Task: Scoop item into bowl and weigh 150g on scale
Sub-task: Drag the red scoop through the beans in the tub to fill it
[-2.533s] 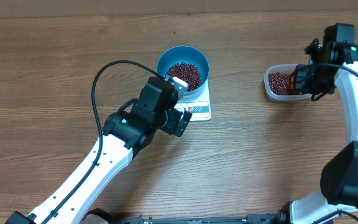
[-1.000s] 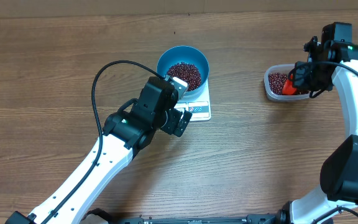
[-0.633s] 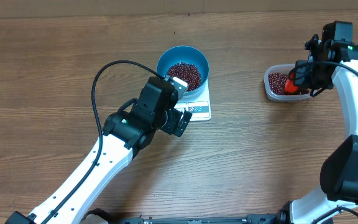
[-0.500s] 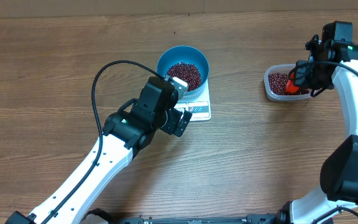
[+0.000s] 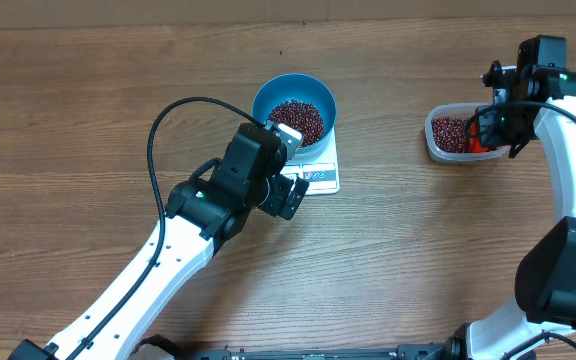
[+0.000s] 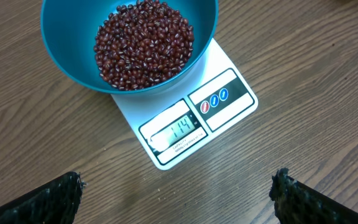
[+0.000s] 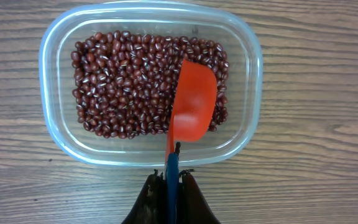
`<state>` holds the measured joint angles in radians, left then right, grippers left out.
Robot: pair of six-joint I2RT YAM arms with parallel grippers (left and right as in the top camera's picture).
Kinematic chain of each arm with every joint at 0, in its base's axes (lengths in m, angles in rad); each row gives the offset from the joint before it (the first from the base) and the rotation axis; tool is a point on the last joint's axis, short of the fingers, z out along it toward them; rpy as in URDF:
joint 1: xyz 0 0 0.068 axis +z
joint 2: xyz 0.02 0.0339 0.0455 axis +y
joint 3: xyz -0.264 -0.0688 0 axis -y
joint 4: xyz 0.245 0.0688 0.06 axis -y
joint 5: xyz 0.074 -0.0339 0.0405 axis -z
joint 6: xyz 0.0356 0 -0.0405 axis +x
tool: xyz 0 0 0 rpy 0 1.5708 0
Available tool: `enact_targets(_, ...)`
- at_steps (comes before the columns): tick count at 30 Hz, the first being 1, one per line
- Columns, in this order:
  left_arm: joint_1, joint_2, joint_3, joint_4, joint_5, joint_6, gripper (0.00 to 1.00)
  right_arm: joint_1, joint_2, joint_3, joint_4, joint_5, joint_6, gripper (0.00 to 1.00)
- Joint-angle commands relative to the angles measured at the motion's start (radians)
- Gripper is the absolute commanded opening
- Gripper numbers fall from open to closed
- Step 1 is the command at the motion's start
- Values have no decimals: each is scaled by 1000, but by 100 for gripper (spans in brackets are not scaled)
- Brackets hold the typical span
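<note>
The blue bowl (image 6: pixel 61 50) stands on the white scale (image 6: pixel 225 106) and holds a heap of dark red beans (image 6: pixel 143 43); the display reads 114. My left gripper (image 6: pixel 176 182) hovers just in front of the scale, open, with nothing between its fingers. In the overhead view it (image 5: pixel 290 165) sits beside the bowl (image 5: pixel 266 98). My right gripper (image 7: pixel 172 180) is shut on the blue handle of a red scoop (image 7: pixel 194 106). The scoop's head is over the beans (image 7: pixel 123 87) in the clear tub (image 7: pixel 51 134), and no beans show on its face.
The clear tub (image 5: pixel 433 140) sits at the right of the wooden table, with my right gripper (image 5: pixel 490 125) at its right end. A black cable (image 5: pixel 163 120) loops over the left arm. A single stray bean (image 5: pixel 280 53) lies behind the bowl.
The right wrist has shifted slightly to the right, and the red scoop has moved with it toward the tub's right end. The left arm, bowl and scale have not moved.
</note>
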<state>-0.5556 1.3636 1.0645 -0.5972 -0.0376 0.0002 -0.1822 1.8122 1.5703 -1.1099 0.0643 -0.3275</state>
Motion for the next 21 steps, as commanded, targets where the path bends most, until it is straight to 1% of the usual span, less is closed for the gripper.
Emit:
enact_targets(1,3,6,-3,3,5,12,100,2,0,0,13,25,-39,4)
enact_targets(6,3,6,-4,2,5,12,100,2,0,0,6,27,-44,4)
enact_targets(10,3,6,-3,2,5,12,99,2,0,0,-6,-22,-43,4)
enact_targets(14,3,6,-3,-1,5,12,100,2,2,-1,-11,-24,-41,4)
enact_targets(21,3,6,-3,-1,5,12,100,2,60,-1,-32,-25,-40,4)
